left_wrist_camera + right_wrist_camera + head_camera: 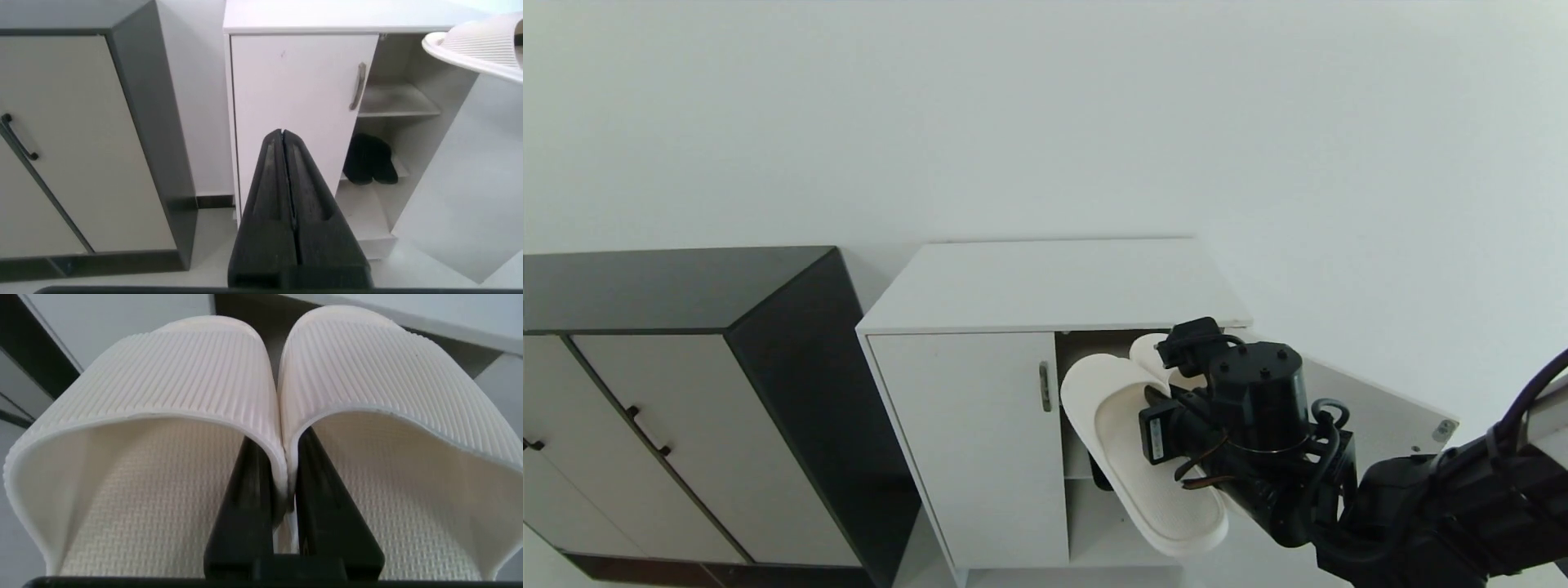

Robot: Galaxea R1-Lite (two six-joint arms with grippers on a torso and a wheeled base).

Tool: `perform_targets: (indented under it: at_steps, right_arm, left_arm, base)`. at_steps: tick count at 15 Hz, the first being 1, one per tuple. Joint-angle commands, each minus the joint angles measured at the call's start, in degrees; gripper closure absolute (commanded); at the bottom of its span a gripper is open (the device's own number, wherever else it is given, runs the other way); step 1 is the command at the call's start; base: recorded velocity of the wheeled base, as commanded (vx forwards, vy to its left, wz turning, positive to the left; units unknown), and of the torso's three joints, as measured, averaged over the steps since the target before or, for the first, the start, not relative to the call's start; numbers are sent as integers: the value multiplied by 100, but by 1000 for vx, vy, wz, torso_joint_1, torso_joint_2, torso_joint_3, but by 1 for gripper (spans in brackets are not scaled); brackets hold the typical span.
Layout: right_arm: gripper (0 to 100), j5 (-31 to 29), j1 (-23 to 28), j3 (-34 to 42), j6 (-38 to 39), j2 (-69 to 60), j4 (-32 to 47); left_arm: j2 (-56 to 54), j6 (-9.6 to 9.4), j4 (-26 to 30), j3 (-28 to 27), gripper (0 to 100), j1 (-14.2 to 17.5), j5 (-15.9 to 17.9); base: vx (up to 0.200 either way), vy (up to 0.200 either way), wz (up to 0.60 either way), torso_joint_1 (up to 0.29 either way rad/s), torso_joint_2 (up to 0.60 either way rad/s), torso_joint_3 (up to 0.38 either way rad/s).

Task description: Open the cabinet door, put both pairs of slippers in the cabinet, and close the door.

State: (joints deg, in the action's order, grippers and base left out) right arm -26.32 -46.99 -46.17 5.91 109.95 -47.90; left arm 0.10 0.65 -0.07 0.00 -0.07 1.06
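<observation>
A pair of white slippers [1156, 474] hangs in front of the white cabinet's [1054, 286] open right half, toes pointing up toward the top shelf. My right gripper [282, 510] is shut on the pair, pinching the two inner strap edges [278, 449] together. The right door [1372, 404] stands swung open to the right. A black pair of slippers [372, 159] stands on the lower shelf inside. My left gripper [283, 204] is shut with nothing in it, held back from the cabinet and facing its closed left door [294, 98]. The white pair's edge [482, 45] shows there too.
A black cabinet [784, 384] with pale doors stands close on the white cabinet's left. The closed left door carries a metal handle [1045, 386]. An empty top shelf [396, 102] lies above the black pair. Pale floor lies in front of the cabinet.
</observation>
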Motion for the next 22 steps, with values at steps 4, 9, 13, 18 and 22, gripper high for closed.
perform_targets:
  at_steps: [4,9,13,18,22]
  right_arm:
    - [100,4,-11,20,-2,-35,-9]
    - [100,4,-20,29,-2,-61,-53]
    - [100,-5,-20,90,-2,-8,-106]
    - [100,4,-20,143,-38,-17,-106]
    - [100,4,59,152,-81,62,-106]
  left_arm:
    - [-1,6,-1,0,100,-1,-1]
    - [-1,-3,-1,0,100,-1,8]
    - [-1,-21,-1,0,100,-1,8]
    - [-1,-3,-1,0,100,-1,8]
    - [-1,14,-1,0,100,-1,-9]
  base:
    - [0,0,0,-227,546,317]
    - [0,0,0,-210,523,312]
    - [0,0,0,-178,496,317]
    - [0,0,0,-151,474,326]
    - [0,0,0,-111,455,344]
